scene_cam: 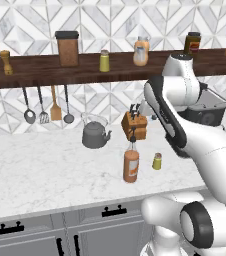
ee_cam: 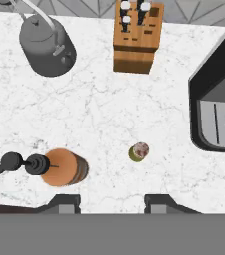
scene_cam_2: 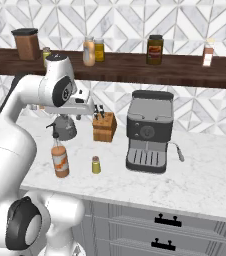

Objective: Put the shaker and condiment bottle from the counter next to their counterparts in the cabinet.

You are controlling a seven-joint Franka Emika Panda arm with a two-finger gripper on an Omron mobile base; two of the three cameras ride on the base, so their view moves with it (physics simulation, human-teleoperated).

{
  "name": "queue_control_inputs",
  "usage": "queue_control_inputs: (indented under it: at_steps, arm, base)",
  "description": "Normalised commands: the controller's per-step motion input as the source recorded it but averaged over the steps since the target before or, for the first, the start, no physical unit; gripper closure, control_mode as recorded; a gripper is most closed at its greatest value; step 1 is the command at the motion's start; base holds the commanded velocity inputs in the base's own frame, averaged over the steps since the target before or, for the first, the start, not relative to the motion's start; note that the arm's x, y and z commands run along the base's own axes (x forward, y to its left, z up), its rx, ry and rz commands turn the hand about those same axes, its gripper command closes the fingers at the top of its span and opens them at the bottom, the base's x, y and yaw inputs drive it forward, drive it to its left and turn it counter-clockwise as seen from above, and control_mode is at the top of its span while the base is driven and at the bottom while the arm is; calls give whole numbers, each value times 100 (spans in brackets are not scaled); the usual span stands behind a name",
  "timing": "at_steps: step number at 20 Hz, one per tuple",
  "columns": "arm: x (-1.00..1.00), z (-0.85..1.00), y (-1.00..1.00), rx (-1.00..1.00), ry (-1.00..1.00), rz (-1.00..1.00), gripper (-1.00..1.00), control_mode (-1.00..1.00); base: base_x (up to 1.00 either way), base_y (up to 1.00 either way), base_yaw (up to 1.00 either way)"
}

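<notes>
One shaker [scene_cam: 157, 161], one condiment bottle [scene_cam: 131, 165] on counter [scene_cam: 45, 170].

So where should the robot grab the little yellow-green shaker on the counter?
Probably around its round body just under the brownish cap, coming straight down from above. The shaker stands upright on the counter with open space all round it, apart from the condiment bottle. The gripper hangs open high above, its gap a little to one side of the shaker, so it needs a small shift first.
</notes>
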Motion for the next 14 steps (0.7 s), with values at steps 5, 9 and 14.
queue_control_inputs:
  at_steps: [5,9,14]
  arm:
    - [-4,-3,-13,0,0,0,-100,-100]
    - [-47,-7,-28,1,-2,0,-100,-100]
    - [-29,-52,-35,5,-4,11,-100,-100]
  base:
    - [0,0,0]
    - [0,0,0]
    - [0,0,0]
